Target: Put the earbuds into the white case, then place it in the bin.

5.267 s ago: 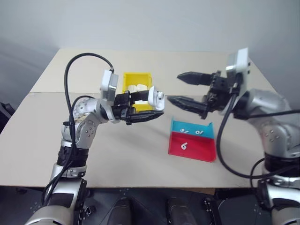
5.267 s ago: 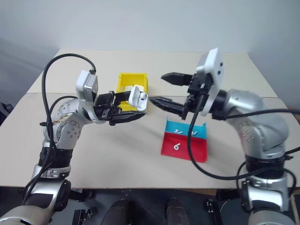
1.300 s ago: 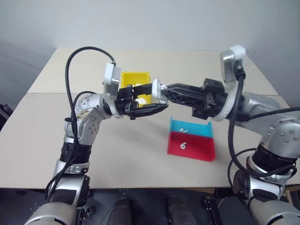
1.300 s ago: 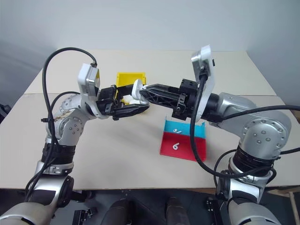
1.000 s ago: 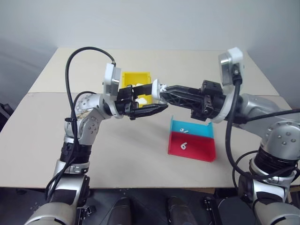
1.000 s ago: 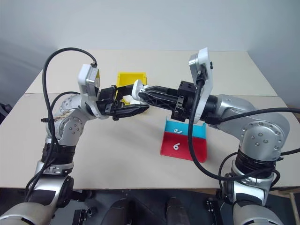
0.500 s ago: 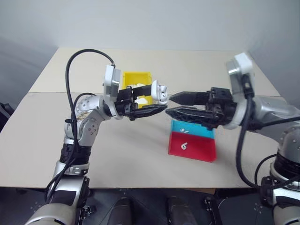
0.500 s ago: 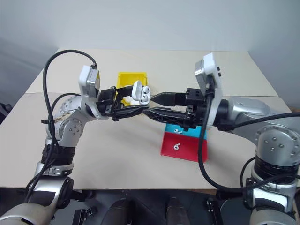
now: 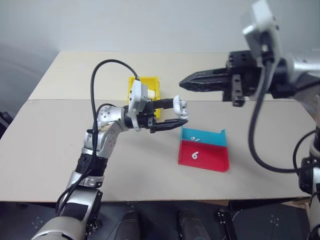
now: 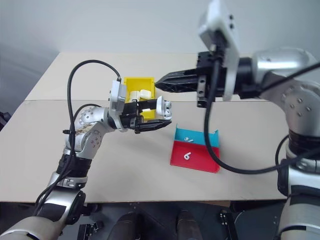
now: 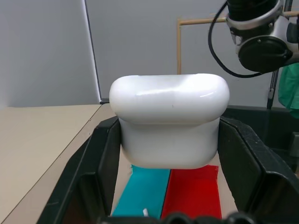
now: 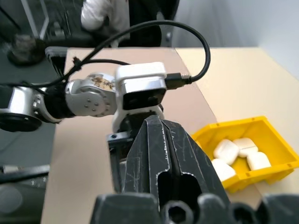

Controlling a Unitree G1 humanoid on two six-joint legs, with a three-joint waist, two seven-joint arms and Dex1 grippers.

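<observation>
Item: white case (image 11: 170, 119), glossy, rounded corners, lid seam visible, appears open; pinched across its sides by left end effector (image 9: 172, 114), held in air above counter (image 9: 60, 150), between yellow bin (image 9: 148, 86) on far side and red-and-teal tray (image 9: 204, 154) on near right. Right end effector (image 9: 192, 80): fingers pressed together, nothing between them, raised well above counter, tips pointing left toward case, apart from it. Earbuds (image 9: 196, 139): small white pieces lying on tray, two or so on teal strip, one on red part (image 9: 195, 155); exact count unclear. Whether any bud sits inside case: yes, buds visible w/ lid up. Bin contents: several white cases alike (image 12: 236, 154). Step in hand, judged: loading done, buds in case, case not yet placed in bin. Next move, judged: left end effector to carry case to yellow bin and release it there; right to stay raised, out of the way. Risk: tiny glossy buds, easy to slip.
</observation>
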